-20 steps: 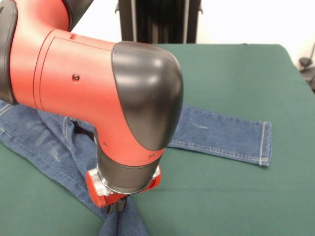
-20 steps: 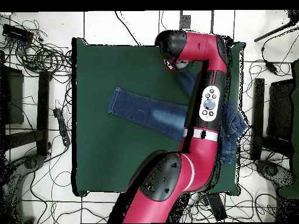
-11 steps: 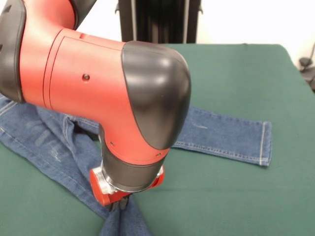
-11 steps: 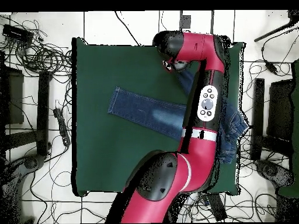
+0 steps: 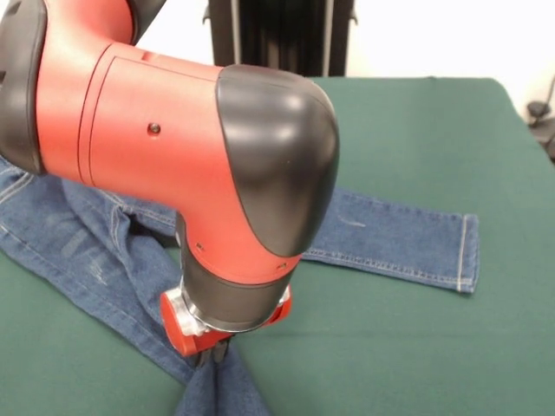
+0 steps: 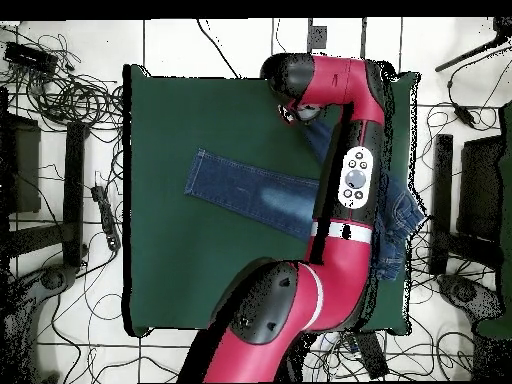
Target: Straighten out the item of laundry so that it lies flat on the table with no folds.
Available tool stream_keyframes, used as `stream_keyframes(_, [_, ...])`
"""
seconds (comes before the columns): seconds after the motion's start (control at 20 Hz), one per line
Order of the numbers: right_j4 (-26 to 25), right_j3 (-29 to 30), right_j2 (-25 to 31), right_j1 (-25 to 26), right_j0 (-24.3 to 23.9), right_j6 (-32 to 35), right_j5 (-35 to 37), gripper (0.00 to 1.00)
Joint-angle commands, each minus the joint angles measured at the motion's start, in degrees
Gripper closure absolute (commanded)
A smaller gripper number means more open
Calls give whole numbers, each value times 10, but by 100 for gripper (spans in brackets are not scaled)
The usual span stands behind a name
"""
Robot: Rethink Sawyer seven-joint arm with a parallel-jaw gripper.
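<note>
Front view: gripper low at near edge, tips pressed into a raised peak of jeans; how far open, can't tell. One leg flat, stretched right w/ hemmed cuff; other leg runs under arm, creased. Green table bare elsewhere. Overhead: pale tiled floor, cables all round table.

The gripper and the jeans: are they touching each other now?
Touching. In the front view the gripper tips press into the jeans, and the denim bunches right under them. The overhead view hides this spot.
</note>
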Motion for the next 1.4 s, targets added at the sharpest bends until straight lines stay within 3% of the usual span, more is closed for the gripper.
stream_keyframes(0.05, [23,64,-29,-2,33,214,3,100])
stream_keyframes(1.4, [105,104,-151,-14,68,276,-59,100])
